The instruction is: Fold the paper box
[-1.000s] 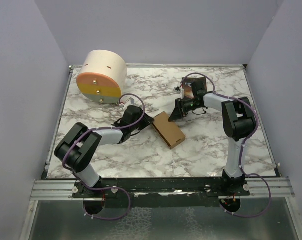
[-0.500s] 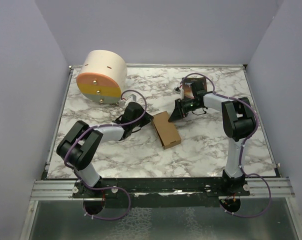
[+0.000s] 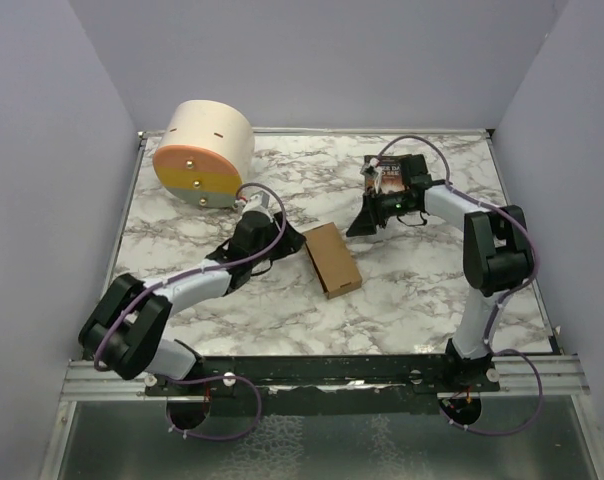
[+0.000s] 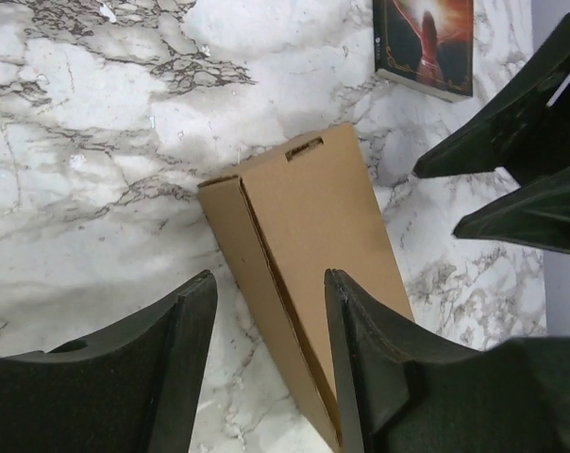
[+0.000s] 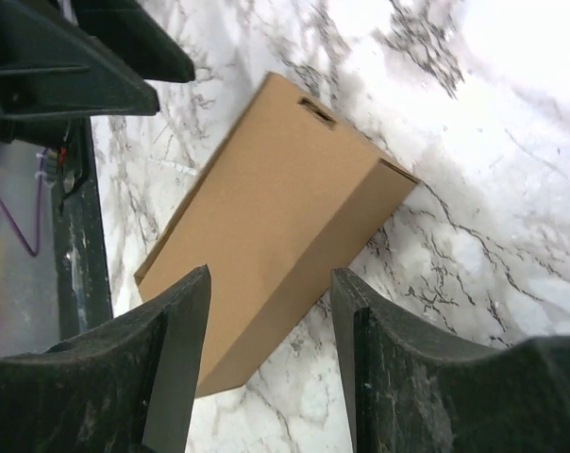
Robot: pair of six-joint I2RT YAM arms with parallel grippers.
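Broadly, largest item first.

1. Table (image 3: 402, 300): white marble pattern with grey veins, walled on three sides by plain lilac panels.

2. Left arm (image 3: 182, 290) and right arm (image 3: 487, 250): black and pale grey, purple cables looped along them. Both reach from the near edge toward the middle of the table.

3. Cream cylinder (image 3: 204, 150): lies on its side at the far left corner, its orange-yellow face turned toward the arms. It stands well apart from the box.

4. Paper box (image 3: 331, 259): plain brown cardboard, folded up into a flat rectangular shape. It lies near the middle of the table, set at a slant between the two hands. A small slot is cut near one short end, and the left wrist view shows a narrow dark seam along one long side.

5. Book (image 3: 397, 175): dark cover, flat on the table beyond the right hand and apart from the box.

6. Left hand (image 3: 287, 245): fingers spread, gripping nothing. It sits just beside the box's left side. In its own wrist view one finger hangs over marble and the other over the box top; contact cannot be told.

7. Right hand (image 3: 362, 225): fingers likewise parted and holding nothing, near the box's far right corner. The box shows in the gap between its fingers in its wrist view.
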